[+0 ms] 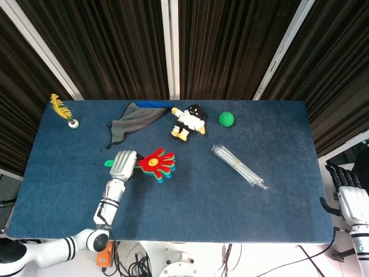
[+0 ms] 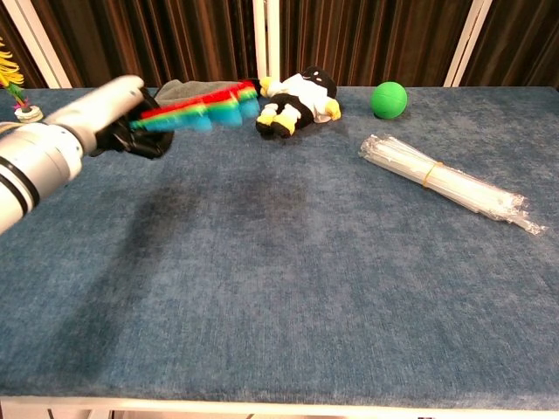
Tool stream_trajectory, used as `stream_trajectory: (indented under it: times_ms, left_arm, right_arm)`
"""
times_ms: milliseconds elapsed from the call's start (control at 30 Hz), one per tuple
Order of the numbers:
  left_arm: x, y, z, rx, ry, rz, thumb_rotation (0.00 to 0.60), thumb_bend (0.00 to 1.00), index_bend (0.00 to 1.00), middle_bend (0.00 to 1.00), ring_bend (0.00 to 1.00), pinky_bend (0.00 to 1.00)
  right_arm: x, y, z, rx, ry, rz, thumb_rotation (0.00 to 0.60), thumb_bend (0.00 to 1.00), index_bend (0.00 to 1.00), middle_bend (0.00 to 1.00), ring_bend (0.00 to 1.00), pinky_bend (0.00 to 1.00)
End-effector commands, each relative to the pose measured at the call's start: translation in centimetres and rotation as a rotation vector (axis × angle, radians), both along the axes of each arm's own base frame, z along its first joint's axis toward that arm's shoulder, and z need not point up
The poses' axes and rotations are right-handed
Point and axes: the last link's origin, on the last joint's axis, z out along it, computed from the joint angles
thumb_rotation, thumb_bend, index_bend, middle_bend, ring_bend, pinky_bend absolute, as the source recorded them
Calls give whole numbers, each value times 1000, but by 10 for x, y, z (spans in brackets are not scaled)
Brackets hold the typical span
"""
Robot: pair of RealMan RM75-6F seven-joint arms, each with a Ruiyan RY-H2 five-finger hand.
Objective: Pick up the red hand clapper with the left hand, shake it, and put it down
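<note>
My left hand [image 1: 123, 164] [image 2: 118, 118] grips the hand clapper by its green handle [image 1: 108, 163] and holds it in the air above the blue table [image 1: 190, 196]. The clapper [image 1: 157, 163] is a stack of hand-shaped leaves, red on top with a yellow face, with green and blue ones beneath. In the chest view the clapper [image 2: 199, 112] lies nearly flat and edge-on, blurred by motion, its fingers toward the plush toy. My right hand [image 1: 351, 199] hangs off the table's right edge with nothing in it, fingers apart.
A grey cloth [image 1: 134, 120] lies at the back left, next to a black-and-white plush toy [image 1: 188, 122] and a green ball [image 1: 226, 119]. A bundle of clear plastic tubes [image 1: 238, 166] lies right of centre. A yellow feather on a stand [image 1: 63, 111] is at the far left corner.
</note>
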Motion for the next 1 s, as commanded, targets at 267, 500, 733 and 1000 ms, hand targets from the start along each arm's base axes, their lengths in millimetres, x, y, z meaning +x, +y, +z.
stream_trajectory:
  times_ms: [267,500,733,1000]
  left_arm:
    - [9,0,-2,-54,257,-168,600,109,0,0,0,0]
    - [11,-3,20,-23,259,-202,600,51,0,0,0,0]
    - [-28,-30,71,117,306,-262,600,67,0,0,0,0]
    - [-157,-108,139,239,439,-127,600,170,0,0,0,0]
  right_arm:
    - [-4,1,5,-12,-4,-5,600,244,0,0,0,0]
    - [0,-1,0,0,-6,9,600,244,0,0,0,0]
    - [4,1,4,-17,-6,20,600,244,0,0,0,0]
    - [25,12,2,-61,-3,145,600,224,0,0,0,0]
